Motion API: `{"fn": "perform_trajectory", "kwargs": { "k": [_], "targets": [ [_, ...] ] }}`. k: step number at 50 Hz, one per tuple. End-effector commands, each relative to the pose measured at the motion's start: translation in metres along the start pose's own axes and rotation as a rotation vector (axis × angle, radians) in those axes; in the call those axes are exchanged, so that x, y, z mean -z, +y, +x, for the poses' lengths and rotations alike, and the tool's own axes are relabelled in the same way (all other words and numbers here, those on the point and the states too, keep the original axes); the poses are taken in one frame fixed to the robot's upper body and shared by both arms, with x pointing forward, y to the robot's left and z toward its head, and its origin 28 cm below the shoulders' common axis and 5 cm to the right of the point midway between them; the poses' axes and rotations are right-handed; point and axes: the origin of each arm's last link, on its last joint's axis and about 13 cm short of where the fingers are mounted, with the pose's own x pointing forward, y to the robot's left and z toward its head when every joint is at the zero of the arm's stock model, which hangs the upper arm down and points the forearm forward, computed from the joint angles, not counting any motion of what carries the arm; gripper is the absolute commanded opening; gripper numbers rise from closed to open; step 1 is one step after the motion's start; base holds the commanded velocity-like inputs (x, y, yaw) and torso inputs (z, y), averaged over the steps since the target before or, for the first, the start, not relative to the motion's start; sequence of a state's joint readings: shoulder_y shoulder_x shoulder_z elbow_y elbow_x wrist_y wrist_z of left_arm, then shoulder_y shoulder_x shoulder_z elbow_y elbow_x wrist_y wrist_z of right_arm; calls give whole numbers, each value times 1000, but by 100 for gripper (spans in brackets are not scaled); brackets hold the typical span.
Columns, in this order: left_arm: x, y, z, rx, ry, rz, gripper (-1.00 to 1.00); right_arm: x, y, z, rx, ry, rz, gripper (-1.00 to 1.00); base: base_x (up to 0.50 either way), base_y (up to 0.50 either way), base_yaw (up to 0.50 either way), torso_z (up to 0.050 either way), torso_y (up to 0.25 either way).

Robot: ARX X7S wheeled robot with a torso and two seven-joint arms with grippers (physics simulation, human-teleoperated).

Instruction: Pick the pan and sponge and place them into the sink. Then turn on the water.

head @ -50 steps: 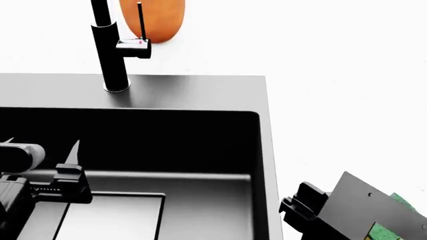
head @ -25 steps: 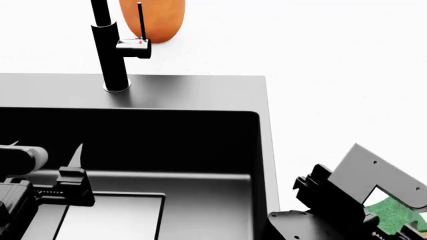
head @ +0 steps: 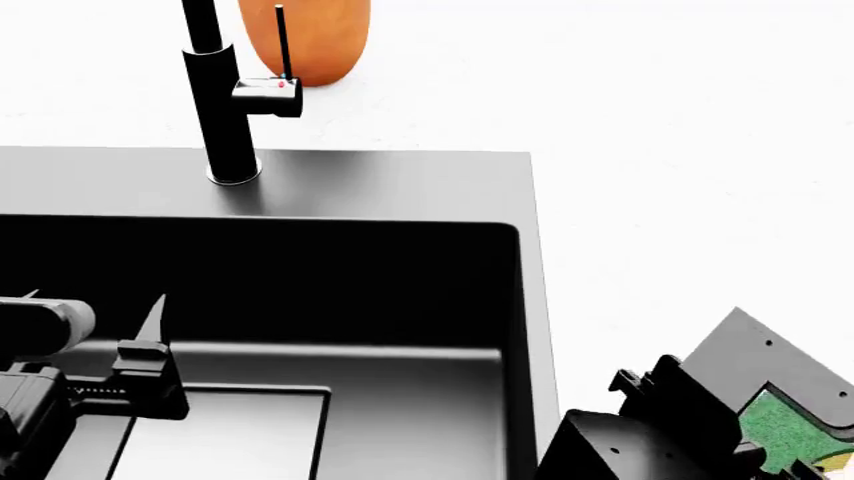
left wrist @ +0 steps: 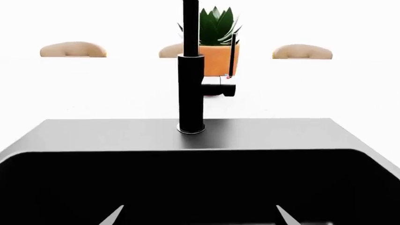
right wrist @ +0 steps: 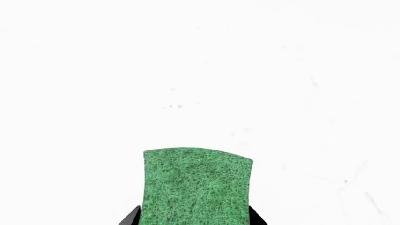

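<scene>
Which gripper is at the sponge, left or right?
The right gripper: its fingers flank the green sponge on the white counter. The left gripper hangs over the sink, empty.

Green scouring sponge (right wrist: 197, 185), dark grey sink (head: 400, 185), black faucet (head: 224, 105), orange pot (head: 314, 35) at twelve o'clock.

No readable text, label, brand, number or sign is showing anywhere in these views: nothing is appearing on the sink (head: 400, 185), the faucet (head: 224, 110), the orange pot (head: 320, 35) or the sponge (right wrist: 196, 185)
</scene>
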State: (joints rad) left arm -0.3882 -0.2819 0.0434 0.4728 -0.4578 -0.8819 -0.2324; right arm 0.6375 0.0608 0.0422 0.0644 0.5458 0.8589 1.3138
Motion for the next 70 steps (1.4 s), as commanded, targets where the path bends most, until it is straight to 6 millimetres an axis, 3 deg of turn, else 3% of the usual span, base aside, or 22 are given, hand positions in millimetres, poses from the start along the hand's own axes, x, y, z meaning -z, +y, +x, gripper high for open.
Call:
{"fn": "perform_trajectory", "kwargs": {
  "k": [1, 6, 9, 10, 11, 14, 19, 20, 24, 27, 28, 29, 30, 32, 33, 37, 40, 42, 45, 56, 60, 70],
  "targets": [
    [1, 1, -1, 1, 2, -2, 100, 12, -3, 8, 52, 75, -3, -100, 0, 0, 0, 0, 0],
    [1, 1, -1, 3, 3, -1, 100, 9, -6, 6, 71, 66, 10, -100, 0, 0, 0, 0, 0],
    [1, 0, 0, 3, 3, -1, 100, 1, -7, -1, 20, -35, -26, -100, 0, 0, -1, 0, 0],
    [1, 0, 0, 4, 3, -2, 100, -3, -6, -8, -106, -111, -4, -100, 0, 0, 0, 0, 0],
    [1, 0, 0, 4, 3, -1, 100, -4, -7, -10, -125, -97, -12, -100, 0, 0, 0, 0, 0],
    [1, 1, -1, 6, 1, -6, 100, -9, -9, -10, -311, -197, -197, -100, 0, 0, 0, 0, 0],
    [1, -1, 1, 7, 2, -6, 100, -16, -15, -10, -657, -265, -237, -100, 0, 0, 0, 0, 0],
    [1, 0, 0, 7, 2, -7, 100, -17, -15, -10, -630, -271, -237, -100, 0, 0, 0, 0, 0],
    [1, -1, 1, 7, 3, -8, 100, -25, -17, -10, -811, -320, -246, -100, 0, 0, 0, 0, 0],
    [2, -2, 1, 6, 5, -5, 100, -39, -27, -13, -936, -326, -193, -100, 0, 0, 0, 0, 0],
    [2, -3, 2, 5, 4, -6, 100, -45, -33, -17, -1106, -370, -102, -100, 0, 0, 0, 0, 0],
    [2, -2, 2, 5, 5, -7, 100, -45, -35, -17, -1065, -312, -190, -100, 0, 0, 0, 0, 0],
    [2, -2, 2, 6, 7, -9, 100, -40, -40, -22, -1117, -327, -393, -100, 0, 0, 0, 0, 0],
    [1, -1, 1, 5, 4, -15, 100, -38, -50, -28, -1158, -238, -340, -100, 0, 0, 0, 0, 0],
    [1, 1, 0, 2, 4, -15, 100, -40, -56, -33, -1159, -307, -407, -100, 0, 0, 0, 0, 0],
    [2, 0, 1, 4, 6, -17, 100, -56, -74, -46, -1270, -320, -247, -100, 0, 0, 0, 0, 0],
    [2, -2, 1, 8, 6, -14, 100, -65, -93, -55, -1255, -471, -280, -100, 0, 0, 0, 0, 0],
    [1, 0, 0, 6, 8, -19, 100, -66, -100, -55, -1163, -502, -363, -100, 0, 0, 0, 0, 0],
    [1, 0, -1, 16, 14, -11, 100, -63, -109, -54, -1162, -494, -399, -100, 0, 0, 0, 0, 0],
    [0, 2, -4, 18, 1, -3, 100, -56, -117, -39, -1056, -469, -398, -100, 0, 0, 0, 0, 0],
    [-2, 1, -4, 18, -4, -3, 100, -51, -116, -39, -1066, -484, -471, -100, 0, 0, 0, 0, 0],
    [0, 5, -6, 8, 0, -9, 100, -48, -115, -37, -1080, -481, -425, -100, 21, 400, 0, 0, 0]
  ]
}}
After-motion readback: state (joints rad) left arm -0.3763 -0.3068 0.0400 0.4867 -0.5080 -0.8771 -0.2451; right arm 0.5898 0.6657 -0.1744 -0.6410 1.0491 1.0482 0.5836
